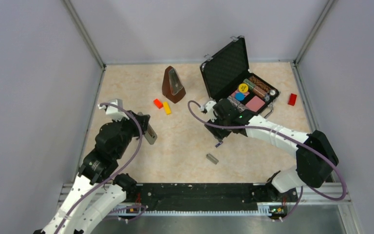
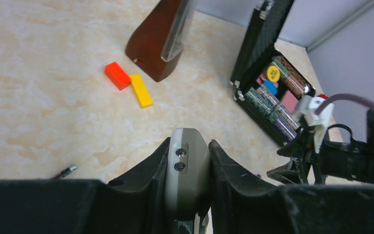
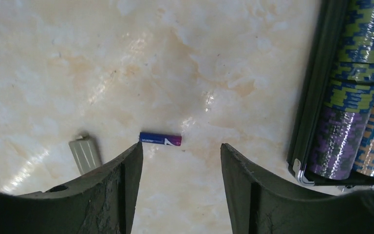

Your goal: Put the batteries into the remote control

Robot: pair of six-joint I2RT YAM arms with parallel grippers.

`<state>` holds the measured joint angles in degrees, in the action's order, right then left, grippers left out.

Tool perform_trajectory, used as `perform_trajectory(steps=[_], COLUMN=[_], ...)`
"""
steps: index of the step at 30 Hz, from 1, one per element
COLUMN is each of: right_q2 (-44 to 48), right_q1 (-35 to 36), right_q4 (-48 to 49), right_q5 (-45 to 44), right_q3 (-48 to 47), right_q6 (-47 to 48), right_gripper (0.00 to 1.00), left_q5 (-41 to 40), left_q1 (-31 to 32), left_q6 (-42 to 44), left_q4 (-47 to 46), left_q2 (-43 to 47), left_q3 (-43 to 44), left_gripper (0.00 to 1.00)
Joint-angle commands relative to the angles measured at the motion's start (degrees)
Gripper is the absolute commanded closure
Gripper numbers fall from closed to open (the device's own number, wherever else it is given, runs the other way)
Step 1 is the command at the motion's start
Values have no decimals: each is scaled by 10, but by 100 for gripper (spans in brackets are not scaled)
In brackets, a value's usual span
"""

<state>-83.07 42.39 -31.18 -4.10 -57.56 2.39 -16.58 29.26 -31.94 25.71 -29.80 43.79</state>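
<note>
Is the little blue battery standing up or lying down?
Lying down. The battery rests flat on its side on the table, just ahead of the right gripper, whose fingers are spread apart.

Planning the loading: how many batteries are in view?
2. The bluish-purple battery lies below the right claw; the dark battery lies beside the left claw, which grips the remote control.
</note>
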Motion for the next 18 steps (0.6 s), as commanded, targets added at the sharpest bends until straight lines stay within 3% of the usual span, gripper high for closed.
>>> perform_trajectory(steps=[1, 7, 18], right_q2=[7, 8, -70], right_q1=[3, 2, 4], right_q4=[15, 16, 27], right_q5=[61, 109, 86], right_q3=[27, 46, 32], right_q6=[186, 262, 323], right_gripper=[41, 41, 43], left_q5=[104, 80, 47], left_q1=[-2, -2, -2], left_q6=[64, 90, 99], left_q4=[-77, -74, -92], left_q2=[0, 24, 33], left_q3=[-3, -9, -3], left_gripper=[100, 100, 100])
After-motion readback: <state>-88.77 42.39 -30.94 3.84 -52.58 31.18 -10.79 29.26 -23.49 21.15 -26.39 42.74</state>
